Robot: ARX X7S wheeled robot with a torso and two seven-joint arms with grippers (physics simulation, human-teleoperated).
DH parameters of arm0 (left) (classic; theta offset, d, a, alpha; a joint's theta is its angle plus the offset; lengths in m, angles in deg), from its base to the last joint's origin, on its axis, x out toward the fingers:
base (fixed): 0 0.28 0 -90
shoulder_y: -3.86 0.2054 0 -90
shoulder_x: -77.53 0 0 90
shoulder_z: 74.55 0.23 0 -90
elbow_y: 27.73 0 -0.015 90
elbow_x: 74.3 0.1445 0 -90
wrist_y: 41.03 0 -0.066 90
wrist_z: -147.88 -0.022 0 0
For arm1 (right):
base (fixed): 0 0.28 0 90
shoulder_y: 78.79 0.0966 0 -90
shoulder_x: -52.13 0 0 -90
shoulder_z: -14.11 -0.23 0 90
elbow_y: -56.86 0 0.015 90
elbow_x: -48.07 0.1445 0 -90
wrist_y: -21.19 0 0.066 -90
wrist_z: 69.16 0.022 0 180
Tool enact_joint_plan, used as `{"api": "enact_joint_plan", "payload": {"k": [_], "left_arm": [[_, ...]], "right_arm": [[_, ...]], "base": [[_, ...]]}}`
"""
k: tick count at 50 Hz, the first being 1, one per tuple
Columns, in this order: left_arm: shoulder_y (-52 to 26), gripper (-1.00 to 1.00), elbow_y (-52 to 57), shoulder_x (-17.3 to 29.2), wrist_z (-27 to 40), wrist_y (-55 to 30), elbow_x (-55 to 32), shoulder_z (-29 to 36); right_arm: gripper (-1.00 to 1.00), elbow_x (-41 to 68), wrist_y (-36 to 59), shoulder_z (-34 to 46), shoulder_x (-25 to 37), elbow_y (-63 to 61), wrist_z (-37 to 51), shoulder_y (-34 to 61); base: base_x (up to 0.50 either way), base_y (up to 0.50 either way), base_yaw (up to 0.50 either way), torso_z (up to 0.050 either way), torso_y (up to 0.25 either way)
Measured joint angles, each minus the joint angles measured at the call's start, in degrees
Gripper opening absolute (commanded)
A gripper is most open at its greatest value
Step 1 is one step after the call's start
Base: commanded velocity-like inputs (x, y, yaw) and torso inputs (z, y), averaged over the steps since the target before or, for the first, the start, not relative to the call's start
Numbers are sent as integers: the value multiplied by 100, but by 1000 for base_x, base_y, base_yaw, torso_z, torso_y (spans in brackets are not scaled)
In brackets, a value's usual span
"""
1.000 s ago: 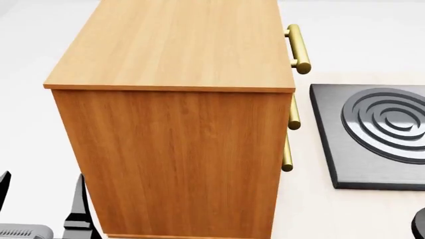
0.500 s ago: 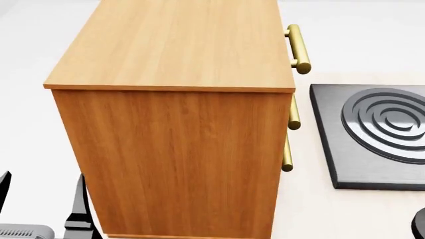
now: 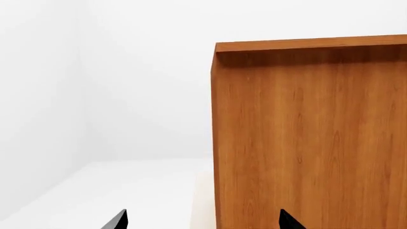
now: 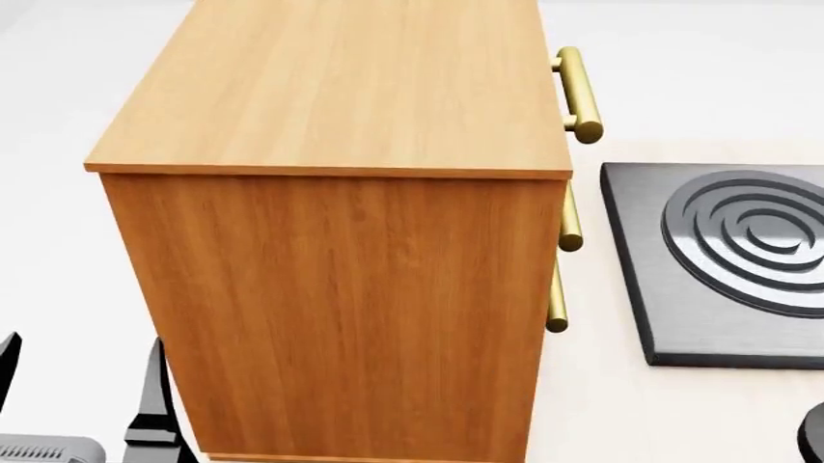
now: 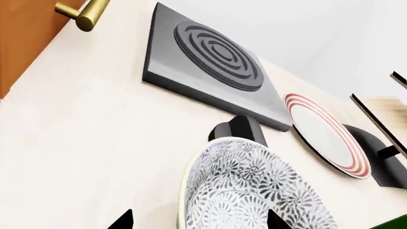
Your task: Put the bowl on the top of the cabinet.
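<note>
**Bowl low by right claw; cabinet top bare wood**

While the tall orange-brown wood-grain cabinet fills the middle of the head view, its lighter flat top shows only plain wood. Three brass bar handles run down its right face.

Right of the cabinet, on the pale cream tabletop, lies a dark grey square slab with raised concentric rings. It sits apart from the cabinet, with a strip of tabletop between them.

Left claw: at the near left, just beside the cabinet's near-left corner. Two black fingers stand spread with an open gap between them and nothing held. The left wrist view shows the same two tips either side of that cabinet corner.

Right claw: only its two dark tips show at the near edge of the right wrist view. The deep round white ceramic bowl with dense grey flecked pattern lies between those tips, low over the tabletop. Whether the tips press on the bowl cannot be told.

Beyond the bowl: a small black object, unidentified. Further right, a flat white plate with a red-ringed rim, near the grey slab.
</note>
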Motion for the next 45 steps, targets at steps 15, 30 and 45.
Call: {"api": "enact_joint_plan", "payload": {"k": [15,30,45], "left_arm": [[-1,100,-3,22,31,15,-16,24],[7,100,5,44,58,33,-36,48],[-7,100,-8,60,83,40,-42,88]], "right_arm": [[100,-43,-103,57,-48,191,-47,18],[100,-95,-204,100,-81,315,-78,13],[100,-138,-281,135,-116,459,-100,44]], "base": [[0,0,0,0,0],[0,0,0,0,0],[0,0,0,0,0]]}}
